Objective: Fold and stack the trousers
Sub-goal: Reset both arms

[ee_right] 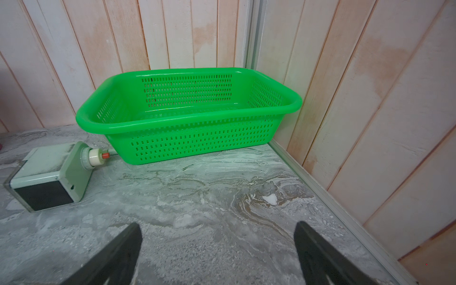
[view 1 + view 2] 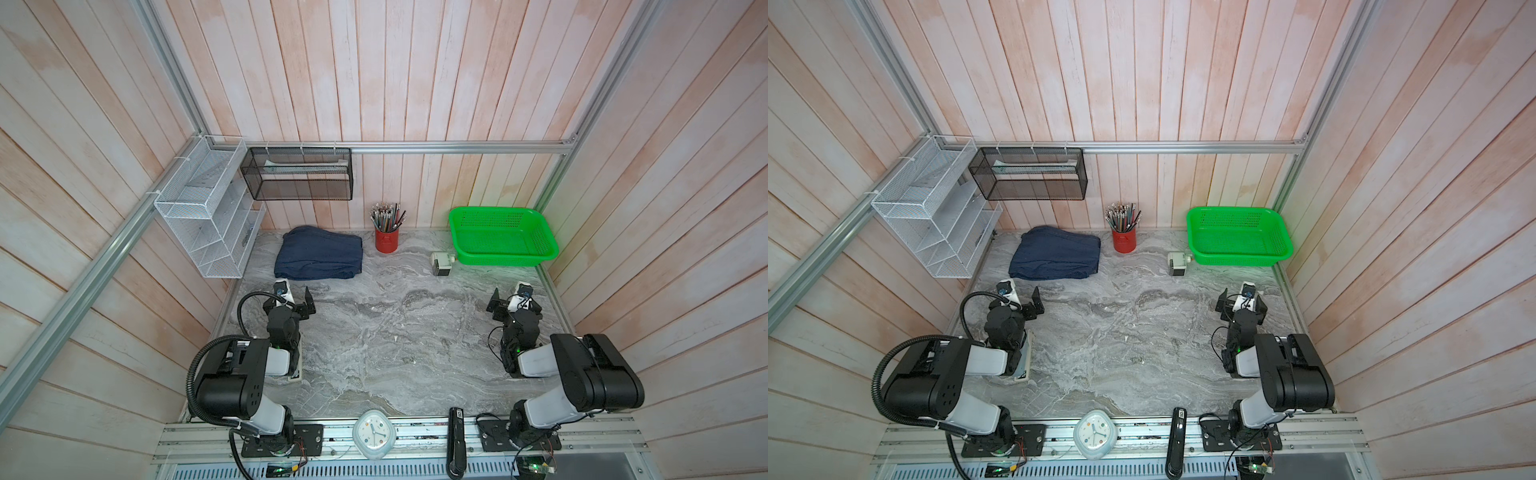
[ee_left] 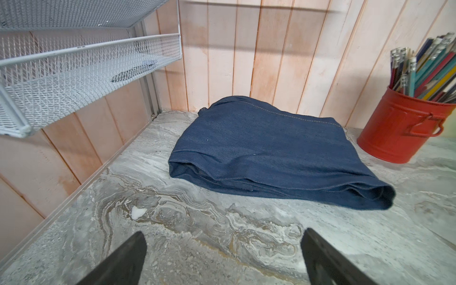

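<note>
**Jeans folded at far left of worktop; both grippers spread, holding nothing**

Surroundings: grey marbled worktop [image 2: 395, 332], pale plank walls on three sides. Along the far edge, left to right: the trousers [image 2: 319, 253], a red tin of pencils [image 2: 387, 243] just beside them, a small pale-green pencil sharpener [image 2: 441, 264], and a green basket [image 2: 498, 261] in the right corner. A white wire rack [image 2: 208, 216] hangs on the left wall, its lowest shelf jutting out near the trousers' left side. A black mesh tray [image 2: 297, 174] hangs on the back rail above them. A clock [image 2: 374, 432] lies on the near rail between the arm bases.

Arms: both are folded low, with wrists pointing toward the back wall. Left gripper [image 3: 223, 237] sits low over the marble, short of the trousers' near edge, fingers spread wide and empty. Right gripper [image 1: 217, 225] faces the basket and sharpener, equally spread and empty.

Trousers: dark navy denim in a compact, roughly rectangular bundle lying flat. Stacked fold edges show along the near side. An orange-brown stitch line runs across the top near the wall. Neither gripper touches them.
</note>
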You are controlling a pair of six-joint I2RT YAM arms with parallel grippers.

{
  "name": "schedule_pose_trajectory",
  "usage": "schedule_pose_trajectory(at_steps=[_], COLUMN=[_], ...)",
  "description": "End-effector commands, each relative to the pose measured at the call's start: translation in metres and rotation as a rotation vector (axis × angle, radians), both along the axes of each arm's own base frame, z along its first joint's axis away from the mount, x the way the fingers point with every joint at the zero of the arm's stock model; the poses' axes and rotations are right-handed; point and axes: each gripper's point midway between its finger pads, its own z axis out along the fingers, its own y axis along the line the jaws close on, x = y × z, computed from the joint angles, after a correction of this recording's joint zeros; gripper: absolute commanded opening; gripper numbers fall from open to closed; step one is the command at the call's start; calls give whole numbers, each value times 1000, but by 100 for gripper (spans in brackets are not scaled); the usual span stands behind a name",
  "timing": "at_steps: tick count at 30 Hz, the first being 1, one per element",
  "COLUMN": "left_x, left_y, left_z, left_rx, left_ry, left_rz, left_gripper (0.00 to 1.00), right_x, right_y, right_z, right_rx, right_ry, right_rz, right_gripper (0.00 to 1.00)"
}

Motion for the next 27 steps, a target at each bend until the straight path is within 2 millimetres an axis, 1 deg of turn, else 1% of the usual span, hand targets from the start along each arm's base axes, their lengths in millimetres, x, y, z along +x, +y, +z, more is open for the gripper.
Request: schedule_pose_trajectory(at_steps=[1, 27], left_x=[3, 3], left_y=[-4, -4], left_z=[7, 8], left_rx=[16, 15], left_ry=[-26, -29], left_rz=[-33, -33], left_gripper=[100, 100], right_x=[5, 6], right_y=[0, 0], right_z=[6, 5], right_rx=[15, 30], right_ry=[-15, -9], right_rz=[11, 27], right_gripper=[98, 98])
